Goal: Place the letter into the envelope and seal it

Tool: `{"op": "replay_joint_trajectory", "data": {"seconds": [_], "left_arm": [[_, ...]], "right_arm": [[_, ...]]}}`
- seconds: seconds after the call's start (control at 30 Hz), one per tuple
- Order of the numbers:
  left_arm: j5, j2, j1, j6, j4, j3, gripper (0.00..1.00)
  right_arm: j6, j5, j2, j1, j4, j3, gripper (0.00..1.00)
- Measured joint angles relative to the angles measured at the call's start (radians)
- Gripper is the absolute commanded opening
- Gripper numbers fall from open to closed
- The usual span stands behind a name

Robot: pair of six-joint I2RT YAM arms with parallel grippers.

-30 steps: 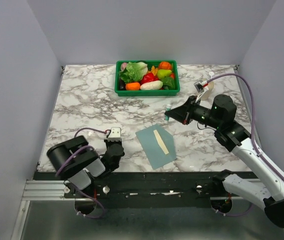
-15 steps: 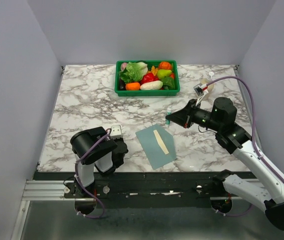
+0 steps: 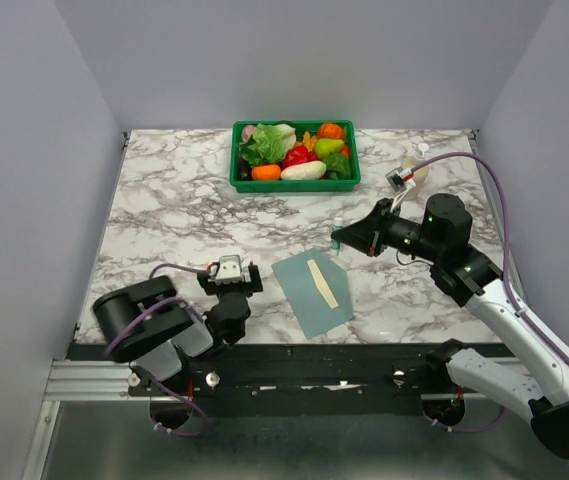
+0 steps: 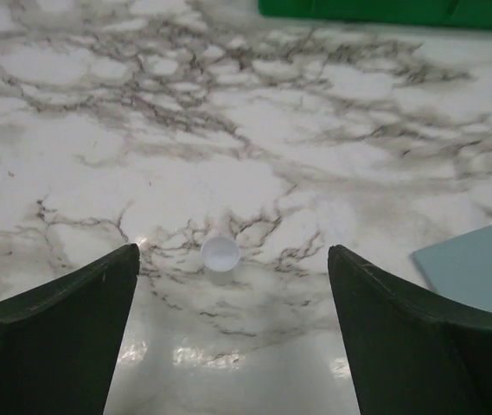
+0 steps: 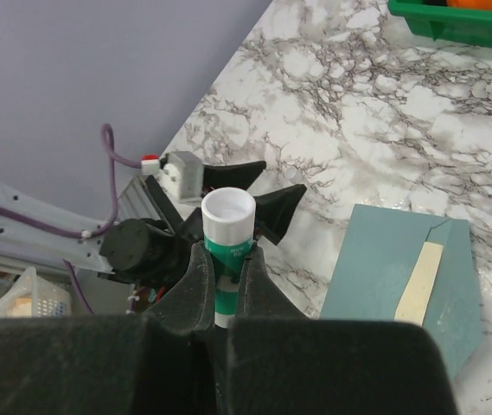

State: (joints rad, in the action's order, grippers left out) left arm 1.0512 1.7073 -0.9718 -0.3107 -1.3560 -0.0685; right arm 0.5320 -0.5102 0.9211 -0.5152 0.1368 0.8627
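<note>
Top external: envelope (image 3: 309, 300) lay flat by the near edge of the worktop (image 3: 164, 190), mid-width, cream strip (image 3: 322, 283) on it; letter not told apart. Right gripper (image 3: 338, 238) clamped a glue stick (image 5: 227, 226) just past its far corner. Left gripper (image 3: 230, 270) gaped wide, empty, to its left. Risk: unpinned envelope sliding under glue pressure.

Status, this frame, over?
Left claw open, empty; small round white cap ahead. Right claw shut on uncapped green-and-white glue stick. Flat teal paper envelope lies untouched, cream strip showing. Nothing blocking.
</note>
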Motion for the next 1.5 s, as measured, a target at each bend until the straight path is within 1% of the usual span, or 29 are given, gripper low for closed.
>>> {"op": "replay_joint_trajectory", "data": {"seconds": [0.07, 0.1, 0.13, 0.2, 0.23, 0.27, 0.33, 0.43, 0.47, 0.5, 0.53, 0.63, 0.7, 0.77, 0.87, 0.93, 1.0, 1.13, 1.27, 1.37, 1.4, 1.47, 1.5], "left_arm": [[0.047, -0.191, -0.044, 0.043, 0.046, -0.022, 0.99], [0.072, -0.327, -0.056, 0.023, 0.121, -0.063, 0.99], [0.078, -0.426, -0.059, -0.002, 0.204, -0.107, 0.99], [0.077, -0.649, -0.03, -0.141, 0.602, -0.291, 0.98], [0.076, -0.705, -0.014, -0.191, 0.721, -0.355, 0.99], [0.072, -0.773, 0.003, -0.238, 0.877, -0.438, 0.99], [0.065, -0.871, 0.026, -0.294, 1.119, -0.539, 0.99], [0.014, -0.959, 0.029, -0.313, 1.373, -0.611, 0.99], [-0.043, -0.97, 0.03, -0.306, 1.43, -0.624, 0.99], [-0.064, -0.986, 0.031, -0.303, 1.501, -0.639, 0.99], [-0.107, -0.995, 0.031, -0.29, 1.529, -0.645, 0.99], [-0.335, -1.02, 0.035, -0.224, 1.564, -0.652, 0.98], [-0.524, -1.021, 0.035, -0.187, 1.536, -0.653, 0.98], [-0.673, -1.01, 0.035, -0.163, 1.493, -0.653, 0.98], [-0.869, -0.969, 0.035, -0.142, 1.41, -0.659, 0.98], [-0.976, -0.927, 0.035, -0.139, 1.357, -0.665, 0.98], [-1.054, -0.892, 0.035, -0.142, 1.315, -0.672, 0.97], [-1.153, -0.836, 0.035, -0.162, 1.244, -0.688, 0.94], [-1.183, -0.786, 0.035, -0.192, 1.197, -0.725, 0.91], [-1.194, -0.769, 0.035, -0.22, 1.158, -0.732, 0.8], [-1.197, -0.764, 0.035, -0.225, 1.15, -0.734, 0.72], [-1.204, -0.749, 0.035, -0.236, 1.138, -0.743, 0.65], [-1.207, -0.74, 0.035, -0.239, 1.135, -0.747, 0.59]], "right_arm": [[-0.002, 0.0, 0.0, 0.0, 0.0, 0.0, 0.01], [-0.002, 0.0, 0.0, 0.0, 0.002, 0.0, 0.01], [-0.002, 0.0, 0.0, 0.0, 0.003, 0.0, 0.01], [-0.003, 0.0, 0.0, 0.0, 0.008, 0.0, 0.01], [-0.005, 0.001, 0.0, 0.0, 0.01, 0.0, 0.01], [-0.008, 0.001, 0.0, 0.0, 0.013, 0.0, 0.01], [-0.011, 0.0, 0.0, 0.0, 0.018, 0.0, 0.01], [-0.016, -0.002, 0.001, 0.0, 0.022, 0.0, 0.01], [-0.02, -0.006, 0.003, 0.0, 0.022, 0.0, 0.01], [-0.024, -0.012, 0.006, 0.0, 0.022, 0.0, 0.01], [-0.032, -0.028, 0.01, 0.0, 0.022, 0.0, 0.01], [-0.06, -0.109, 0.028, 0.0, 0.021, 0.0, 0.01], [-0.079, -0.188, 0.043, 0.0, 0.015, 0.0, 0.01], [-0.09, -0.271, 0.057, 0.0, -0.003, 0.0, 0.01], [-0.097, -0.382, 0.073, 0.0, -0.043, -0.002, 0.01], [-0.098, -0.439, 0.077, 0.0, -0.062, -0.006, 0.01], [-0.099, -0.482, 0.077, 0.0, -0.076, -0.007, 0.01], [-0.1, -0.523, 0.078, 0.0, -0.093, -0.008, 0.01], [-0.1, -0.534, 0.079, -0.001, -0.098, -0.008, 0.01], [-0.1, -0.535, 0.079, -0.002, -0.099, -0.008, 0.01], [-0.1, -0.535, 0.079, -0.002, -0.099, -0.008, 0.01], [-0.1, -0.534, 0.079, -0.003, -0.099, -0.008, 0.01], [-0.1, -0.534, 0.079, -0.003, -0.099, -0.008, 0.01]]}}
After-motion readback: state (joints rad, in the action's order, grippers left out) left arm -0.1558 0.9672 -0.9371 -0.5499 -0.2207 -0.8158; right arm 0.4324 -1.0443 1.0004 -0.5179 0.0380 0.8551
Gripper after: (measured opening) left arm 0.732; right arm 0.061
